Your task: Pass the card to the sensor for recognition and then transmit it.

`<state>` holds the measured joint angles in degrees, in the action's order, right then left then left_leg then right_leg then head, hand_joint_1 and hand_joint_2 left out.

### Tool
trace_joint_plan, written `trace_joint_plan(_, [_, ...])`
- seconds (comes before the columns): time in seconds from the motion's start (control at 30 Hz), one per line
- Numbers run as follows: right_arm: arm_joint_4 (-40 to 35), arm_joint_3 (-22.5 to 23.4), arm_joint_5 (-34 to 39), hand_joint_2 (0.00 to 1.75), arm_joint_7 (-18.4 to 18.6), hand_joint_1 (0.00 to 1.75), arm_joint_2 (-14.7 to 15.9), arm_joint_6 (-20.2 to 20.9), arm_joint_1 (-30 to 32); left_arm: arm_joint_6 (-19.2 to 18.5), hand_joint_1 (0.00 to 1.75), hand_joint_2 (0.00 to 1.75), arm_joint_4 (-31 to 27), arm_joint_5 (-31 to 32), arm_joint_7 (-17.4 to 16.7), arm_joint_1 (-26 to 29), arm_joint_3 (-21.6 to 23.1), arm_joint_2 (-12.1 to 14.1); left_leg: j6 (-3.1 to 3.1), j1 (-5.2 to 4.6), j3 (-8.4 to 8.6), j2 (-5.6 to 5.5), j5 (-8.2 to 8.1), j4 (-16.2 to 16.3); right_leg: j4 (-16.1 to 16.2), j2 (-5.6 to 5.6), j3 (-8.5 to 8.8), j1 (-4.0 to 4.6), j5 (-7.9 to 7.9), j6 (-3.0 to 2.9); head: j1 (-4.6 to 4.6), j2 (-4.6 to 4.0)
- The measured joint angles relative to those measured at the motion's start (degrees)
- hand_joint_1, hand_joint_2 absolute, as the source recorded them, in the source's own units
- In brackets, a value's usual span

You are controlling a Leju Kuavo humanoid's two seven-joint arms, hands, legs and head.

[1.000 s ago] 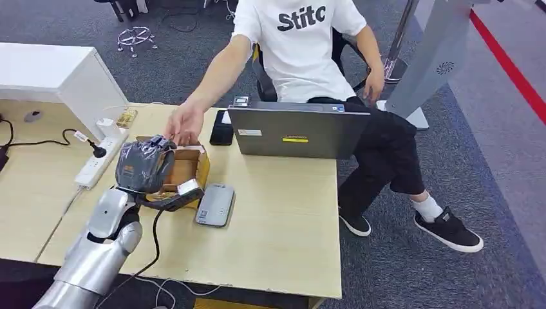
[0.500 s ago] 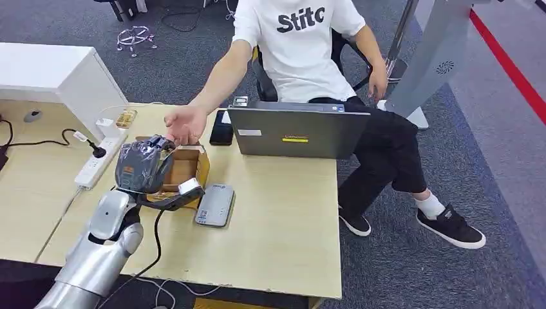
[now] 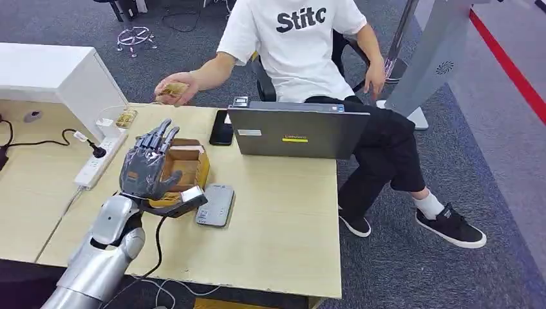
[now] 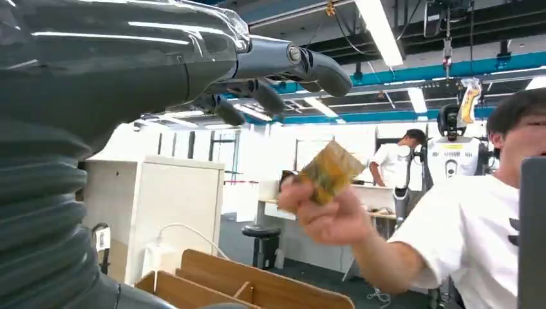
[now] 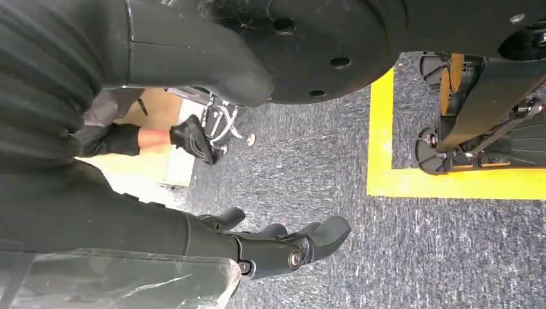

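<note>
A person's hand holds the yellowish card up beyond the far edge of the table; the left wrist view shows the card pinched in that hand. My left hand hovers over the cardboard box, fingers spread and holding nothing, its fingers stretched out. The grey sensor lies flat on the table just right of my left hand. My right hand hangs over grey carpet, fingers loosely extended, nothing in it.
An open laptop stands at the far side with a black phone beside it. A white power strip and cable lie to the left, near a white cabinet. The person sits behind the laptop.
The person's hand has drawn back from the box and lifted away with the card. My left hand's fingers went from curled to spread.
</note>
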<state>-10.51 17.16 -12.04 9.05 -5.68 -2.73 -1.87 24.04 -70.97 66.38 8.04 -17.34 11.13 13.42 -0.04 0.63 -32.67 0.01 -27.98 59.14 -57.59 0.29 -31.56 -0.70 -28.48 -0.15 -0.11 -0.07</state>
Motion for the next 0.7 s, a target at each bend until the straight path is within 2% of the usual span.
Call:
trace_joint_plan(0.1, [0.0,0.07,0.02,1.75,0.0,0.0,0.0,0.0,-0.01,-0.59,0.0,1.75,-0.33,-1.1,0.77,0.28,0.0,-0.24,0.0,0.0,0.0,0.0,0.0,0.0,0.0,0.0,0.0,0.0,0.0,0.0,0.0,0.0])
trace_joint_plan(0.23, [0.0,0.41,0.37,1.75,0.02,0.0,-0.13,0.07,0.01,-5.65,0.0,1.75,-2.46,-4.06,3.49,2.32,0.93,-1.53,0.0,-0.01,0.01,0.01,-0.01,0.0,0.02,0.0,-0.01,-0.01,0.0,0.0,0.0,0.0])
trace_joint_plan(0.3, [0.0,0.63,0.42,1.75,0.0,0.0,-0.15,0.07,0.0,-7.54,0.0,1.75,-3.34,-4.35,3.58,3.79,2.41,-2.12,0.0,-0.01,0.0,0.0,-0.01,0.0,0.02,0.0,-0.01,0.0,0.0,0.0,0.0,0.0])
trace_joint_plan(0.37, [0.0,0.81,0.42,1.75,0.0,0.0,-0.2,0.07,0.0,-7.91,0.0,1.75,-3.89,-4.37,3.58,4.73,3.24,-2.84,0.0,-0.01,0.0,0.01,-0.01,0.0,0.02,0.01,-0.02,0.0,0.0,0.0,0.0,0.0])
trace_joint_plan(0.5, [0.02,1.11,0.37,1.75,0.02,0.0,-0.26,0.07,0.02,-8.72,0.0,1.75,-4.5,-4.37,3.58,5.14,4.35,-3.17,0.0,-0.01,0.0,0.01,0.0,0.0,0.02,0.0,-0.02,0.0,0.0,0.0,-0.02,0.0])
trace_joint_plan(0.7, [0.0,1.46,-0.24,1.75,0.02,0.0,-0.31,0.24,0.01,-12.5,0.0,1.75,-4.48,-3.3,2.07,5.6,8.26,-3.23,0.0,0.0,0.0,0.0,0.0,0.0,0.01,-0.01,-0.01,0.0,0.0,0.0,0.0,0.0])
